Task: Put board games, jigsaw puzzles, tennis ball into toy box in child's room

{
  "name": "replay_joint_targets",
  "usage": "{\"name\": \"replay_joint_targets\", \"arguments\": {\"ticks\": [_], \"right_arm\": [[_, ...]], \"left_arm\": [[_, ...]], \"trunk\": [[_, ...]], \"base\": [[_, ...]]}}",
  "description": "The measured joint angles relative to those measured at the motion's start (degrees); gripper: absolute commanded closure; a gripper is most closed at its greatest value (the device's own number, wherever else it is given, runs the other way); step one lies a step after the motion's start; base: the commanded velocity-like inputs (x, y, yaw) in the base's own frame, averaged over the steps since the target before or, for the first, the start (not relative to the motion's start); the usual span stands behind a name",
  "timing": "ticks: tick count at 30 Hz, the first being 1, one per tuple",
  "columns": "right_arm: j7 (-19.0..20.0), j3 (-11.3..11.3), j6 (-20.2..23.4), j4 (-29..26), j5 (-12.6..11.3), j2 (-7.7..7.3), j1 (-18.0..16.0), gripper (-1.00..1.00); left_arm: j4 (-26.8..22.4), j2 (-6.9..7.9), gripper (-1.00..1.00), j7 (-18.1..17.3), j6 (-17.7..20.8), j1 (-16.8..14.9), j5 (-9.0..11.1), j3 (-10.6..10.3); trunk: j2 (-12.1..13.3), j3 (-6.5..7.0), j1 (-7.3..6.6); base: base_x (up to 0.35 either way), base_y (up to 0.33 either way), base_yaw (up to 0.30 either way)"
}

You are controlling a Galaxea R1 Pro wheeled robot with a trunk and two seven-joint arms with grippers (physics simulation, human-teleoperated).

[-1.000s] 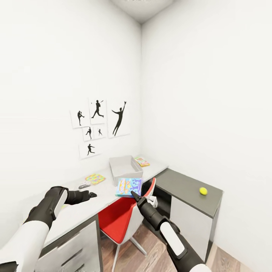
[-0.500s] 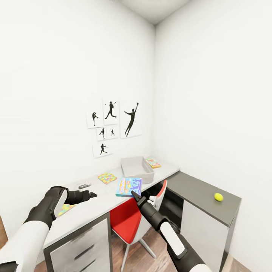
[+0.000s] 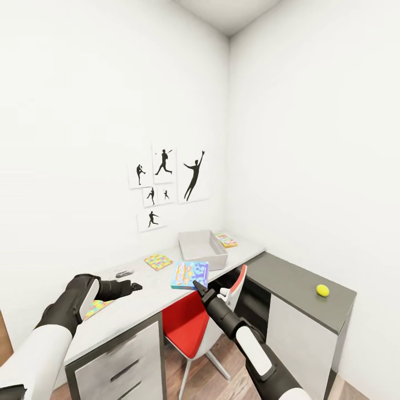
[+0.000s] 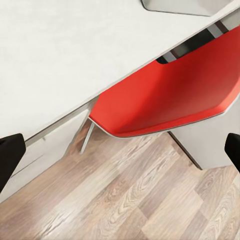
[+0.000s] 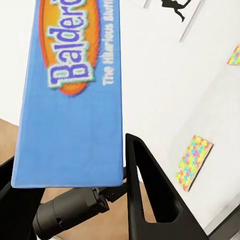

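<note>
My right gripper (image 3: 195, 284) is clamped on the blue board game (image 3: 189, 274), a flat box held over the front edge of the table (image 3: 139, 303). In the right wrist view one finger (image 5: 150, 195) presses against the box's blue edge (image 5: 75, 95), where part of an orange logo shows. My left gripper (image 3: 135, 286) hangs over the table top at 9 o'clock from the right one, its fingers spread apart with nothing between them; in the left wrist view the two black fingertips (image 4: 10, 157) sit at opposite edges of the frame, with the red chair (image 4: 170, 95) and the wood floor (image 4: 130, 200) showing in the gap.

The grey toy box (image 3: 202, 248) stands on the white table top at 12 o'clock from the held game, just beyond it. One jigsaw puzzle (image 3: 158, 261) lies flat at 9 o'clock from the toy box. A second puzzle (image 3: 97, 306) lies partly hidden under my left forearm. A flat printed game box (image 3: 225, 240) rests at 2 o'clock from the toy box, near the wall corner. The tennis ball (image 3: 322, 290) sits on the dark grey wing of the table, well apart at 3 o'clock from my right gripper. Baseball silhouette posters (image 3: 169, 183) hang on the wall above the table.
</note>
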Motion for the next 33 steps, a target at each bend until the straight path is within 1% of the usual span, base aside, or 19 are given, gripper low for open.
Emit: {"name": "replay_joint_targets", "arguments": {"ticks": [14, 27, 33], "right_arm": [[0.02, 0.06, -0.03, 0.0, 0.0, 0.16, 0.01, 1.0], [0.02, -0.01, -0.01, 0.01, 0.02, 0.1, 0.01, 1.0], [-0.02, 0.15, 0.06, 0.0, 0.0, 0.09, 0.01, 1.0]], "left_arm": [[0.0, -0.01, -1.0, 0.08, 0.0, 0.01, 0.0, 0.0], [0.0, -0.53, -1.0, 0.08, -0.01, 0.01, 0.01, 0.0], [0.0, -0.54, -1.0, 0.07, 0.0, 0.02, 0.0, 0.0]], "trunk": [[0.0, 0.01, 0.0], [0.0, 0.57, 0.0], [0.0, 0.67, 0.0]], "base": [[0.0, 0.0, 0.006], [0.0, 0.0, 0.201], [0.0, 0.0, 0.05]]}}
